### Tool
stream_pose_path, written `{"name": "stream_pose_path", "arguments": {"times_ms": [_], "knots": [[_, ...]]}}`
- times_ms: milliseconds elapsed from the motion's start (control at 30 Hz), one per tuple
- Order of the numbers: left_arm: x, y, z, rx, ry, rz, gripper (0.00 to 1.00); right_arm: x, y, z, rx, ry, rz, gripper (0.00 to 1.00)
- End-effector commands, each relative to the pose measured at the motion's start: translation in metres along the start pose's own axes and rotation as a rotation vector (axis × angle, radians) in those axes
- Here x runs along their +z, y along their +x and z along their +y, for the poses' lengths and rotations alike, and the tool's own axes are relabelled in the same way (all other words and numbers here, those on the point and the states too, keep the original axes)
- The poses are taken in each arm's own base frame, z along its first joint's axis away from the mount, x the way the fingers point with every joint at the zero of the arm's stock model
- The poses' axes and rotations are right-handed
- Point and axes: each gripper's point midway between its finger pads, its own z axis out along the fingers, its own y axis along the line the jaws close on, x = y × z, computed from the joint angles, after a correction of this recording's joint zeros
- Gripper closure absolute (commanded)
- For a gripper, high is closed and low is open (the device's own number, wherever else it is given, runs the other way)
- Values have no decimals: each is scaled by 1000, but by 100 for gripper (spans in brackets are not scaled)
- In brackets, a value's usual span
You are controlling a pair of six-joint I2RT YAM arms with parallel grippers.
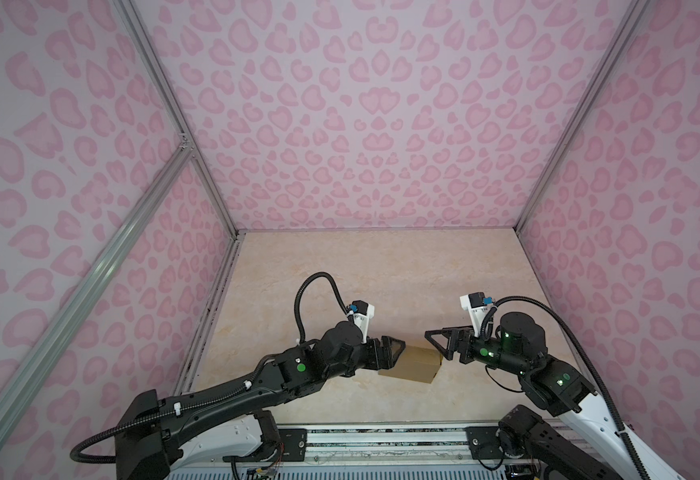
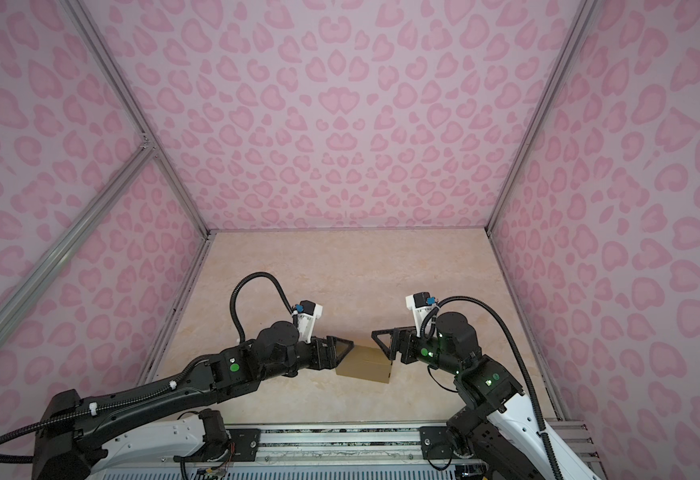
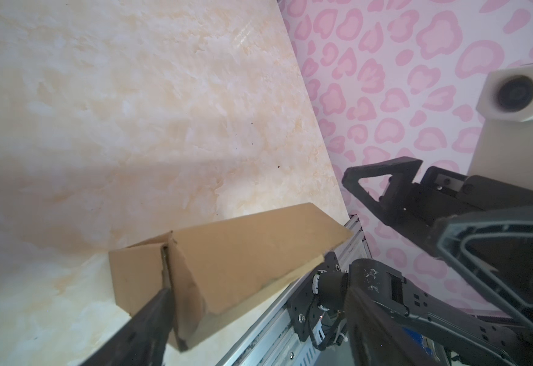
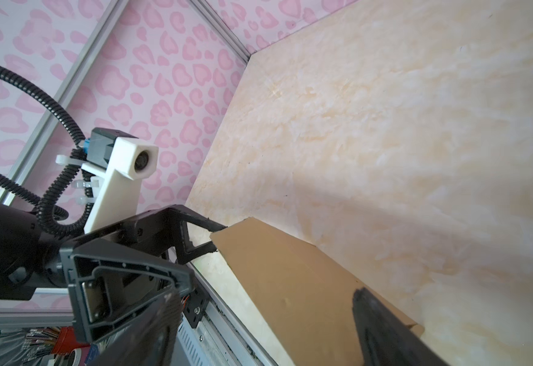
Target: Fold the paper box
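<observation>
Already the box (image 1: 416, 364) looks almost formed, lying near the bench's (image 1: 381, 274) front edge, about midway along it. Left pincer (image 1: 394, 352) stands wide at the box's left end, both fingers clear above it. Right pincer (image 1: 437, 344), spread, hovers just off the right end, gripping nothing. Next comes tucking the end flap, I judge.

Soft even light, blurred foregrounds

Beige marbled tabletop (image 1: 381, 270) – pink leopard-print walls (image 1: 360, 116) w/ alu frame rails (image 1: 173, 116) (rail along front edge).
</observation>
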Motion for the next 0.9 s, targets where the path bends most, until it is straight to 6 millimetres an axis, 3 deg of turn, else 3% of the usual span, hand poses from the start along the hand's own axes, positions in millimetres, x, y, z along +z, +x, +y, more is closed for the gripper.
{"name": "stream_pose_path", "arguments": {"times_ms": [0, 133, 333, 467, 867], "knots": [[-7, -7, 5, 15, -48, -22, 13, 0, 2, 0, -22, 13, 33, 35], [-7, -7, 5, 11, -50, -21, 13, 5, 5, 12, 23, -67, 43, 63], [1, 0, 5, 7, -48, 13, 13, 12, 20, 22, 43, -123, 84, 78], [5, 2, 6, 2, -50, 23, 14, 16, 30, 26, 28, -122, 110, 82], [12, 11, 13, -14, -67, 53, 14, 24, 51, 3, 44, -71, 152, 86]]}}
